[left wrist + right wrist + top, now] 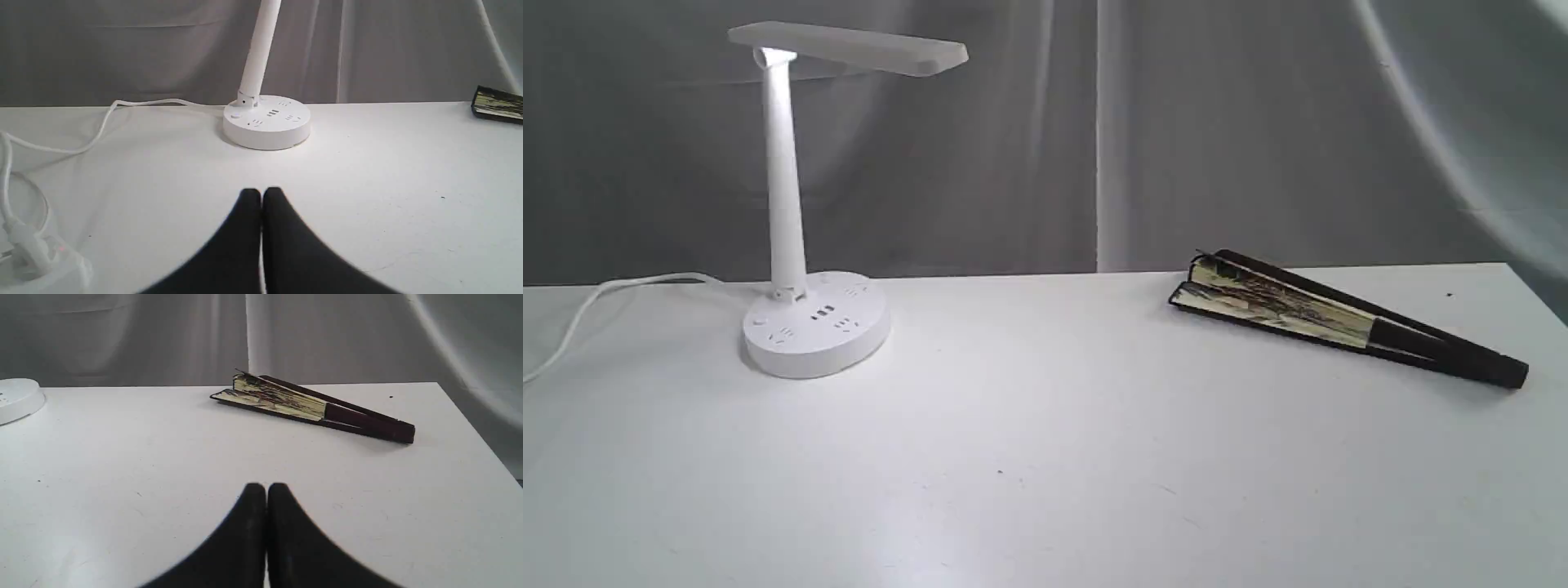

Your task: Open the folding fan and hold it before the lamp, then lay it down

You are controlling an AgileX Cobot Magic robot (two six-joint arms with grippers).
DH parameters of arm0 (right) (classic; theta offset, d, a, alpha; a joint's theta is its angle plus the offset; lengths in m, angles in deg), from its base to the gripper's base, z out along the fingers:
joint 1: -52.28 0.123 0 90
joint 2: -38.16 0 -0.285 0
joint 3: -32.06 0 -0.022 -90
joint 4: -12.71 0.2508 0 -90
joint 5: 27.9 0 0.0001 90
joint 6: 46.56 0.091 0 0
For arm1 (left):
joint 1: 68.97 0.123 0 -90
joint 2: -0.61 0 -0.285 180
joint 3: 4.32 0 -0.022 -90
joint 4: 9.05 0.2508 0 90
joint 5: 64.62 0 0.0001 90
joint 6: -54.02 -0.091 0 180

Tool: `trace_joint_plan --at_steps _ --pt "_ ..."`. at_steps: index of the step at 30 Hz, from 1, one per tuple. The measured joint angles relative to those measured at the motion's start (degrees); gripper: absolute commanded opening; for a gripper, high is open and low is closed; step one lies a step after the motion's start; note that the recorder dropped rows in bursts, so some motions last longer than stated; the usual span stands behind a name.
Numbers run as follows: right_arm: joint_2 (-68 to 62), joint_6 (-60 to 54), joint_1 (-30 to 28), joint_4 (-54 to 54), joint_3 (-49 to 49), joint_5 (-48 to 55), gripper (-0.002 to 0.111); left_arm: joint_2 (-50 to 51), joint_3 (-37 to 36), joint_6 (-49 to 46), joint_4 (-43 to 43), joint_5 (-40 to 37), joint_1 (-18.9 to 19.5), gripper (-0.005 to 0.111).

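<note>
The folding fan [1339,317] lies nearly closed on the white table at the right, its cream painted leaf end toward the middle and its dark ribs pointing right. It also shows in the right wrist view as the fan [310,406], well beyond my right gripper [266,488], which is shut and empty. The white lamp [792,204] stands lit at the left on its round base. My left gripper [261,192] is shut with nothing in it, far in front of the lamp base [266,122]. Neither gripper shows in the exterior view.
The lamp's white cord [580,314] trails off the table's left side toward a plug block [28,249]. A grey curtain [1176,122] hangs behind the table. The table's right edge [474,424] runs close past the fan.
</note>
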Motion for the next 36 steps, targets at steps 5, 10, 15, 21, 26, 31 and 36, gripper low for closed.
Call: trace_joint_plan --at_steps 5,10,15,21,26,31,36 --pt "0.0 0.0 0.0 0.0 0.0 0.0 0.0 0.0 0.0 0.0 0.0 0.0 0.0 0.0" --pt "0.0 0.0 0.0 0.0 0.0 0.0 0.0 0.0 0.0 0.0 0.0 0.0 0.0 0.0" --pt "0.0 0.0 0.0 0.0 0.0 0.0 0.0 0.0 0.0 0.0 0.0 0.0 0.0 0.0" --pt "0.0 0.0 0.0 0.0 0.0 -1.74 0.0 0.0 0.0 0.0 0.0 0.0 0.0 0.0" --pt "0.0 0.0 0.0 0.0 0.0 -3.05 0.0 0.0 0.0 0.0 0.0 0.0 0.0 0.0" --pt "0.0 0.95 0.0 1.5 0.0 -3.6 0.0 0.0 0.0 0.0 0.0 0.0 0.0 0.0" --pt "0.0 3.64 0.0 8.53 0.0 -4.6 0.0 0.0 0.0 0.0 0.74 0.11 0.0 0.0"
